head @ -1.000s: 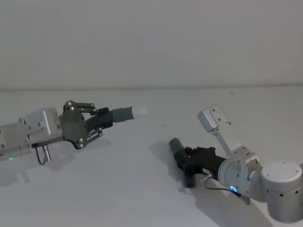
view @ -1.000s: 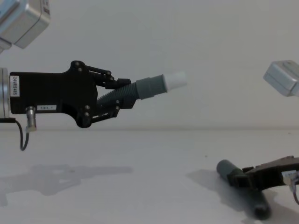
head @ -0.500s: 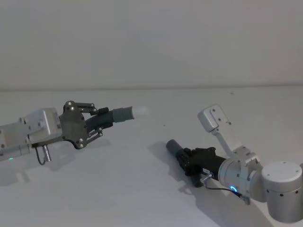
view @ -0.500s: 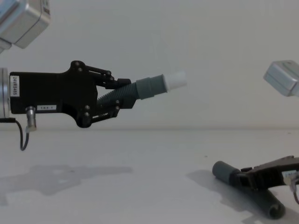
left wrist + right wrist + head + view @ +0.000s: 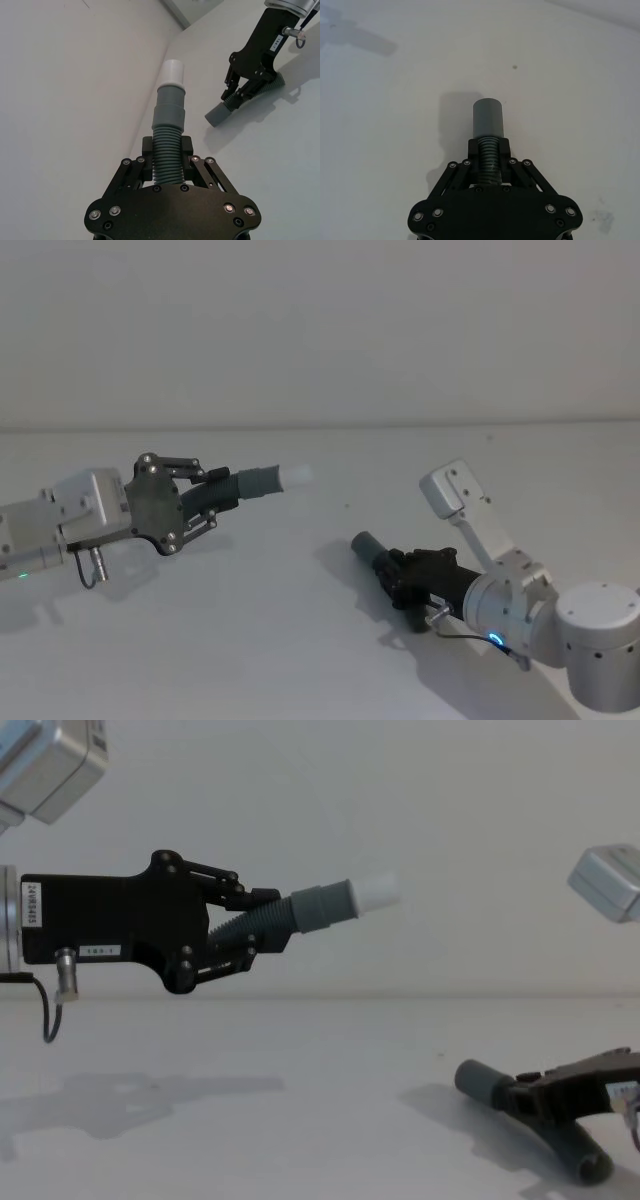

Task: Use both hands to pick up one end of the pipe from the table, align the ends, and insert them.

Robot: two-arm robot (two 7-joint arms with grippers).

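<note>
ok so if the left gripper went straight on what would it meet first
Probably nothing near: the left gripper, shut on the white-tipped pipe, aims above the table; the right gripper and grey-cuffed pipe lie lower, off that line.

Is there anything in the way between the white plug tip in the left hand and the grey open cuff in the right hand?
Nothing visible. The left hand holds the white-tipped piece raised; the right hand holds the cuffed piece low. Between white tip and grey cuff there is only air above the table.
</note>
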